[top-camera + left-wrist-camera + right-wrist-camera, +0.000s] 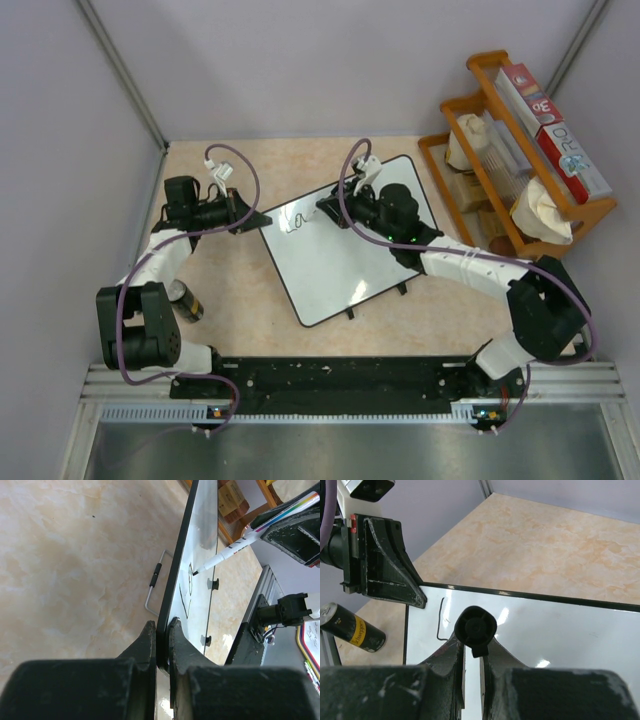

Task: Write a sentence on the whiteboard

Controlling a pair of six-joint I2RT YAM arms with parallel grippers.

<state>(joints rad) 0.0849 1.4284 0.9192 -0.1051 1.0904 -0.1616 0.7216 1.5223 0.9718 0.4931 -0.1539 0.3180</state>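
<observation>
Where the whiteboard (340, 270) lies flat at the centre of the table (215, 180), it is rotated so that its long edges run from about 8 o'clock to 2 o'clock, with the small black feet on the edge facing 5 o'clock. The left gripper (262, 221) is clamped on the board's thin black frame at the 9 o'clock corner, its fingers pressed to both faces. The right gripper (330, 210) is closed around a white marker (231, 550), whose tip touches the board surface beside a few black strokes near the 8 o'clock end. Bare table lies open at 12 o'clock beyond the board and at 7 o'clock beside it. A black can with a yellow label (186, 300) lies at 8 o'clock, near the left arm and apart from the board. A wooden rack (480, 62) stands at 2 o'clock, just beside the board's corner; it holds upright cartons and pale bundles, details unreadable.
</observation>
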